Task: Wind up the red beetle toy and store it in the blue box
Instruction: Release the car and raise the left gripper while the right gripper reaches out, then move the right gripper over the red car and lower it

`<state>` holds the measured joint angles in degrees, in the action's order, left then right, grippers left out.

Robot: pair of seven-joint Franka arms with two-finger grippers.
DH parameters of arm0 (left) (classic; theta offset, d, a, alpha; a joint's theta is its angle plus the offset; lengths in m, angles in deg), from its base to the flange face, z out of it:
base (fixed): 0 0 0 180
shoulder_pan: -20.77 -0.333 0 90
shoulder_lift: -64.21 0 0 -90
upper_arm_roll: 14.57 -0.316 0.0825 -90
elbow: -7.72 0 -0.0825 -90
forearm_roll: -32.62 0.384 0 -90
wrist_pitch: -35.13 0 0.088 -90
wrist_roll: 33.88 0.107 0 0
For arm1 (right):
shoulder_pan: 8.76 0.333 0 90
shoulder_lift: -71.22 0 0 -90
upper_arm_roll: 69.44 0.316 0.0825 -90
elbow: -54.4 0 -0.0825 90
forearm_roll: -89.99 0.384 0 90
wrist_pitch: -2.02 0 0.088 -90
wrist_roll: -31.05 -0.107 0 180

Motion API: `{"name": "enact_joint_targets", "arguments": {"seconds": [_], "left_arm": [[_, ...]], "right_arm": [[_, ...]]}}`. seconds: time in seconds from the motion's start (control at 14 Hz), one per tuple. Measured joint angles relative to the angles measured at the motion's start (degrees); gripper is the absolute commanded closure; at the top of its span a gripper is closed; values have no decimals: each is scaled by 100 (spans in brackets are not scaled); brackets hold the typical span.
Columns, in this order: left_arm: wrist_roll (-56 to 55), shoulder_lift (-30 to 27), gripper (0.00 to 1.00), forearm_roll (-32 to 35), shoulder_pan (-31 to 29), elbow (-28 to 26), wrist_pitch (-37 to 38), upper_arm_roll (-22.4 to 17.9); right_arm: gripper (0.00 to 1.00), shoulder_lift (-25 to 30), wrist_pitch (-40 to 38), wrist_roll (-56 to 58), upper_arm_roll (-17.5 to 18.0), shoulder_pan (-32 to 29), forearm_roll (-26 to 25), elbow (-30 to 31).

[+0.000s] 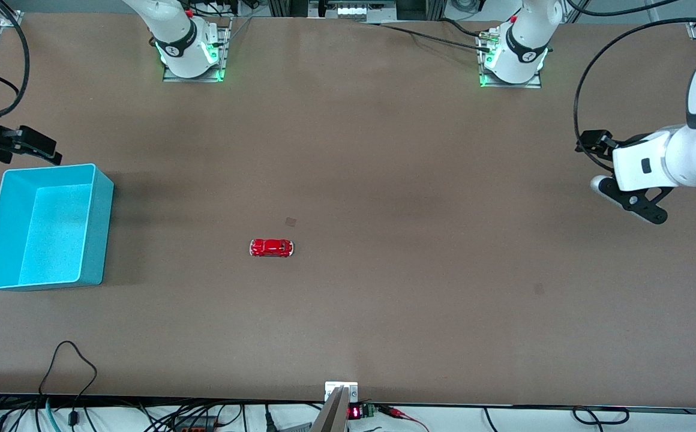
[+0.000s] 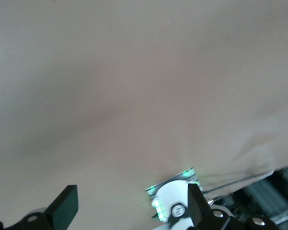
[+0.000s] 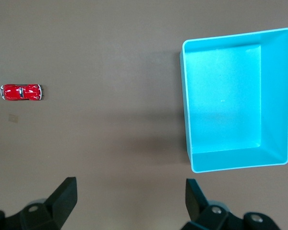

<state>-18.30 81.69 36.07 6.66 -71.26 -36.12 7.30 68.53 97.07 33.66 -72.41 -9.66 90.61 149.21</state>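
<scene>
- red beetle toy (image 1: 271, 248): a small glossy car with a rounded, domed body and silvery bumpers at both ends. it rests on its wheels on the open table, lengthwise along the table's long axis, well apart from both grippers and touched by neither. it lies between the two, closer to the right gripper's end; the right wrist view shows it (image 3: 21, 92) ahead of that gripper's fingertips and off to one side.
- blue box (image 1: 99, 228): a rectangular turquoise plastic bin with tall plain walls, a paler thin rim and a faintly speckled floor, open at the top. it stands at the right arm's end of the table, near the right gripper and nearer to the front camera than the spot under it; the right wrist view looks straight down into it (image 3: 273, 91).
- right gripper (image 1: 39, 147): black, angular, wedge-shaped fingers (image 3: 62, 196), spread wide with nothing between them. it hangs in the air over the table just beside the box's rim and is moving.
- left gripper (image 1: 627, 198): a white wrist housing with black bracket-like fingers (image 2: 65, 206), spread wide and empty. it hangs over bare table at the left arm's end, well apart from toy and box.
- table (image 1: 414, 180): a flat, matt brown sheet with a fine, slightly mottled grain and a few faint darker marks, one just beside the toy.
- arm bases (image 1: 189, 51): rounded white housings on metal plates, lit green at the foot.
</scene>
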Motion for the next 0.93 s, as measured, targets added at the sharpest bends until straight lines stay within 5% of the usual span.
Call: {"name": "enact_joint_targets", "arguments": {"seconds": [0.21,0.36,0.57,0.93], "left_arm": [[-866,-71,0,1,282,116,-147,-55],[-1023,-268,0,-1,821,-1,-843,-705],[-1410,-854,0,-13,1393,-743,-1852,-1607],[-1669,-1782,0,-41,1649,-2047,-2782,-2131]], "right_arm": [[0,-308,57,5,42,301,39,0],[0,-559,270,1,65,577,41,-1],[0,-930,685,0,72,1013,43,-5],[0,-1401,1172,-5,83,1849,233,-41]]}}
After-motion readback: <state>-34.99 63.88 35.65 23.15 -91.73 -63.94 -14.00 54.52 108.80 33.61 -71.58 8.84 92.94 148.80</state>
